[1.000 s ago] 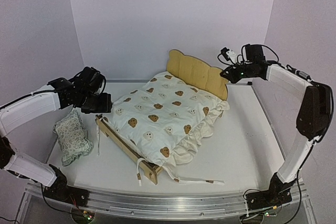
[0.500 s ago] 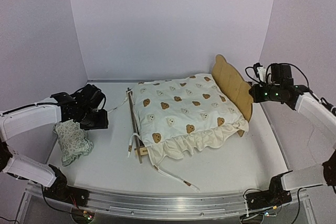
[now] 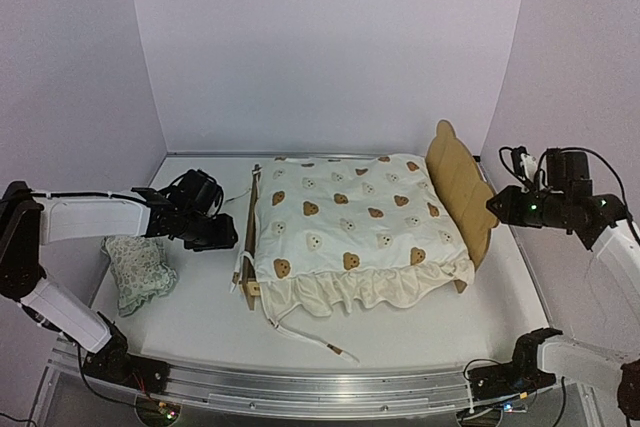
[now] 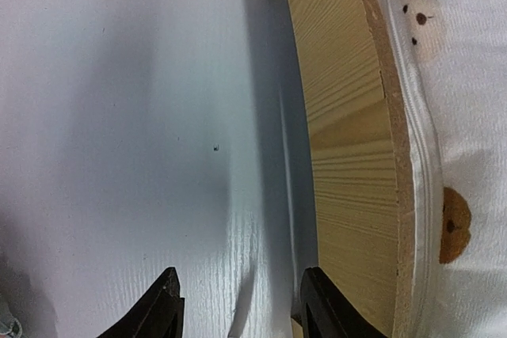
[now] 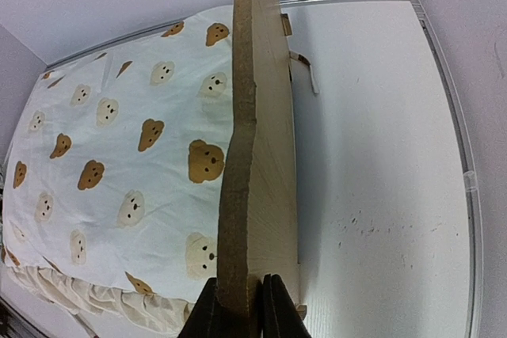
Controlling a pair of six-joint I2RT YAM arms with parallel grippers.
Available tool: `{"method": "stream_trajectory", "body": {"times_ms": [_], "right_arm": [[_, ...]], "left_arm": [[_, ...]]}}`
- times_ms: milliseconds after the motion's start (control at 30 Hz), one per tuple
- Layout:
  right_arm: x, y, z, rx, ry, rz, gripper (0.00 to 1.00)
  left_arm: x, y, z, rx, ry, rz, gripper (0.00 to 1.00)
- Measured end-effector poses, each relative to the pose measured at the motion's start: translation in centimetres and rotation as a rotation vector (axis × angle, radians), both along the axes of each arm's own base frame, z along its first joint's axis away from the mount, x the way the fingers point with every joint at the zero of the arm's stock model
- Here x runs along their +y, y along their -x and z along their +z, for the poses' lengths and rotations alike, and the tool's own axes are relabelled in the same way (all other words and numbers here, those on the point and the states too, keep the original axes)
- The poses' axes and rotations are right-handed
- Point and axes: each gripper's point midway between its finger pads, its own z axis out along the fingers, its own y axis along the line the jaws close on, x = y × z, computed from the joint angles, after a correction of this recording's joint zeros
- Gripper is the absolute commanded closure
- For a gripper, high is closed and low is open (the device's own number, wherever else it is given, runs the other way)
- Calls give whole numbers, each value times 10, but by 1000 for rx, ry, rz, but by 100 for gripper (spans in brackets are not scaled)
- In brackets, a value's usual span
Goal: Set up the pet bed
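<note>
One grip only: the right fingers (image 5: 279,316) pinch the headboard (image 5: 249,156) of the pet bed (image 3: 462,187) at the right side of the table (image 3: 490,332) — likely to steady or steer the frame — while the left fingers (image 4: 161,316) hang spread, empty, just beside its footboard (image 4: 352,140).

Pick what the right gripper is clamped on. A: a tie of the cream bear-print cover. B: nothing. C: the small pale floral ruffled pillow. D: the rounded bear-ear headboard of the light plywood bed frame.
D: in the right wrist view the right gripper has its two fingers pressed against either face of the rounded light plywood bear-ear headboard, at its edge.
</note>
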Motion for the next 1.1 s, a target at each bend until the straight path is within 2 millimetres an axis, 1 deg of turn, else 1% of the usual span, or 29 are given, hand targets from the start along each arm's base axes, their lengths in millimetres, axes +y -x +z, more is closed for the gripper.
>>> {"method": "stream_trajectory", "body": {"times_ms": [100, 133, 200, 233, 267, 333, 467, 533, 600, 667, 733, 800, 867, 933, 967, 1100], "right_arm": [[1, 6, -3, 44, -46, -28, 57], [1, 8, -5, 74, -54, -38, 52], [0, 13, -7, 127, -62, -62, 46], [-1, 13, -6, 146, -61, -70, 43], [-1, 12, 1, 152, -64, -77, 42], [0, 7, 20, 139, -73, -80, 40], [10, -10, 78, 42, -140, -52, 38], [20, -16, 104, 3, -196, -16, 38], [34, -21, 118, -17, -251, 31, 37], [52, -26, 125, -23, -301, 93, 36], [79, -27, 124, -8, -312, 172, 36], [117, -25, 122, 16, -309, 281, 35], [156, -21, 119, 37, -299, 388, 35], [192, -16, 112, 54, -270, 483, 34], [206, -13, 107, 59, -251, 515, 34], [272, 11, 78, 78, -129, 681, 31]], "left_arm": [[-3, -2, -1, -3, 7, -7, 49], [-3, -3, -1, -6, 9, -7, 49], [-3, -3, 0, -9, 7, -5, 49], [-2, -3, 1, -12, 4, -2, 48], [-1, -3, 2, -18, 1, 1, 48], [4, -2, 8, -31, -10, 6, 47], [12, 0, 27, -76, -14, 21, 46], [17, 2, 37, -96, -13, 30, 45], [21, 5, 44, -107, -14, 36, 44], [25, 7, 49, -117, -18, 43, 43], [29, 10, 52, -121, -24, 50, 42], [33, 13, 53, -125, -26, 55, 39], [36, 17, 53, -125, -27, 58, 34], [39, 20, 51, -121, -30, 62, 26], [40, 22, 49, -116, -33, 66, 21], [45, 28, 41, -86, -48, 76, 14]]}}
